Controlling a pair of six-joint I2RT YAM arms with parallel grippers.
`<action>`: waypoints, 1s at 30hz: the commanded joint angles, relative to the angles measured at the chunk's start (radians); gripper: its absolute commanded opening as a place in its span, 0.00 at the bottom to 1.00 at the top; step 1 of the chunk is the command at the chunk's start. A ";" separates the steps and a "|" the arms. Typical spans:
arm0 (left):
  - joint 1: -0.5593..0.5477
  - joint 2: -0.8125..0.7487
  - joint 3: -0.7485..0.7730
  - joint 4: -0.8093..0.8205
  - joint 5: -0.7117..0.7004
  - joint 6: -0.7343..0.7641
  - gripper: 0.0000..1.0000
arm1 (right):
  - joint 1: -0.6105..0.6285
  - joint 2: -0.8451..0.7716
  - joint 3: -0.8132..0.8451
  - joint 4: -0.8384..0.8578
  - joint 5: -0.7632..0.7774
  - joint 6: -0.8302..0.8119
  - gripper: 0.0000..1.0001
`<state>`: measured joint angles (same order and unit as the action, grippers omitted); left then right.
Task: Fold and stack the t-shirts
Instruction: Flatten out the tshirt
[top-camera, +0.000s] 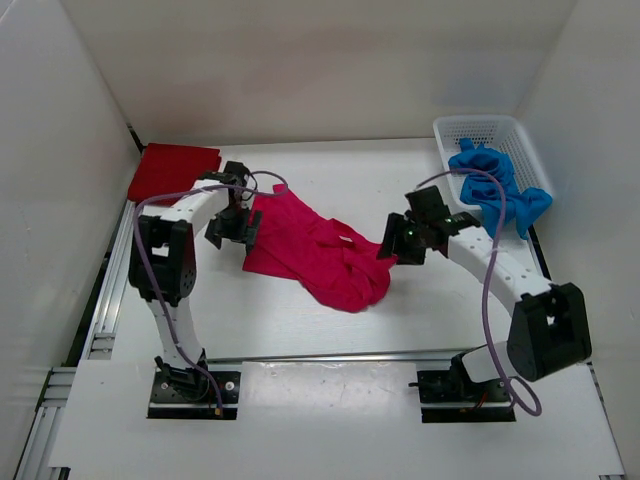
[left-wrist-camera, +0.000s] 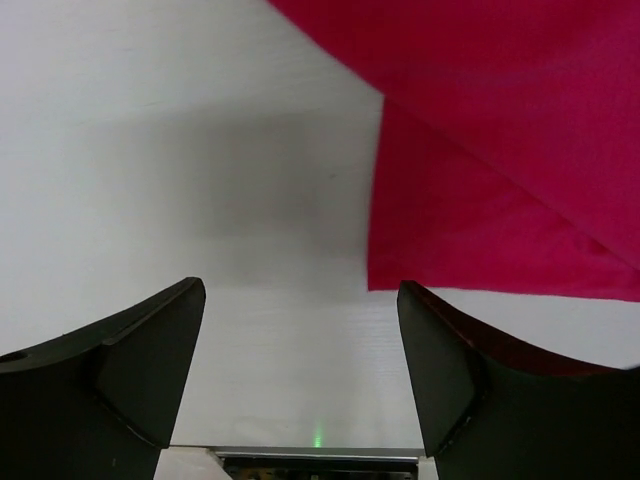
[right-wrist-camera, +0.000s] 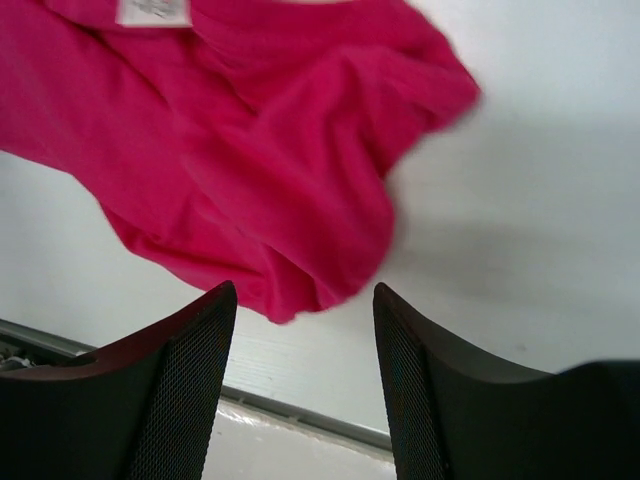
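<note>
On the white table (top-camera: 280, 325) the crumpled magenta-pink cloth t-shirt (top-camera: 315, 250) lies between the left gripper (top-camera: 232, 228) and right gripper (top-camera: 398, 243), both open and empty; limp and light, it looks best pinched at two edge corners.

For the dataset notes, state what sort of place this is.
Probably a lab robot cell, not a home: a white table boxed in by bare white panels, aluminium rails along its left side, and the left arm and right arm bolted at the near edge.
</note>
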<state>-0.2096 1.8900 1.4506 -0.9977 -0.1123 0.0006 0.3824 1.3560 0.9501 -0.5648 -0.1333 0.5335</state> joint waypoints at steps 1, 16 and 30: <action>-0.002 0.061 0.019 0.008 0.098 -0.001 0.89 | 0.076 0.079 0.130 -0.044 0.069 -0.055 0.61; -0.020 0.195 -0.006 -0.031 0.250 -0.001 0.29 | 0.200 0.324 0.349 -0.099 0.172 -0.064 0.66; 0.137 -0.018 0.004 -0.122 0.221 -0.001 0.11 | 0.222 0.545 0.444 -0.158 0.069 -0.086 0.12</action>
<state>-0.1268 2.0022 1.4597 -1.0893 0.1261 -0.0006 0.5968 1.8854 1.3682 -0.6834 -0.0330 0.4629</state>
